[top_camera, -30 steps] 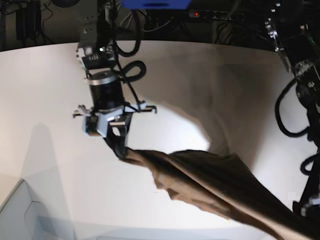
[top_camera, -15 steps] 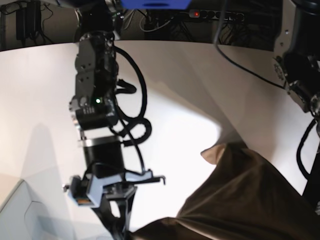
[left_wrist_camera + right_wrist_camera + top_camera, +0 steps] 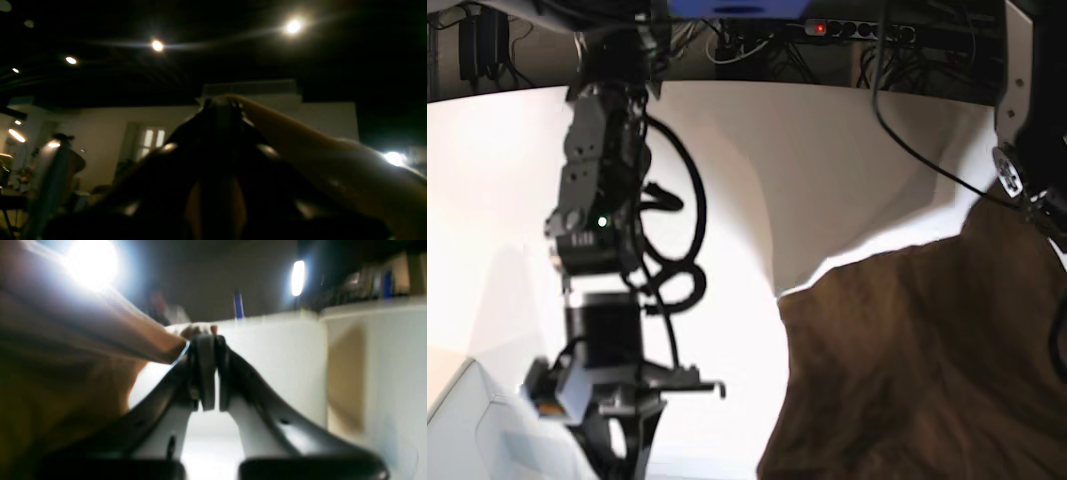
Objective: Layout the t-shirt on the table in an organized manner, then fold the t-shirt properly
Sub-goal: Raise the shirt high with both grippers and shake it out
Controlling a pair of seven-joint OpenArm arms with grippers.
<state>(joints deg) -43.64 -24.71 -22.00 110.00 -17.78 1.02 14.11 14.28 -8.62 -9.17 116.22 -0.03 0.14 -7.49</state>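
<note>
The brown t-shirt (image 3: 907, 360) hangs lifted above the white table (image 3: 727, 200) and fills the lower right of the base view. My right gripper (image 3: 206, 340) is shut on an edge of the t-shirt (image 3: 66, 373), which stretches off to the left in the right wrist view. In the base view this gripper (image 3: 622, 455) points down at the bottom left. My left gripper (image 3: 222, 101) is shut on the t-shirt (image 3: 300, 140), the cloth running taut to the right. Its arm (image 3: 1027, 150) stands at the right edge, its fingers hidden there.
Black cables loop around the right-gripper arm (image 3: 607, 220). A power strip (image 3: 857, 30) and wires lie beyond the table's curved far edge. A pale angled surface (image 3: 467, 420) shows at the bottom left corner.
The right arm has risen and moved toward the bottom of the base view. The t-shirt has been raised and spread, from a low twisted strip to a wide sheet on the right.
</note>
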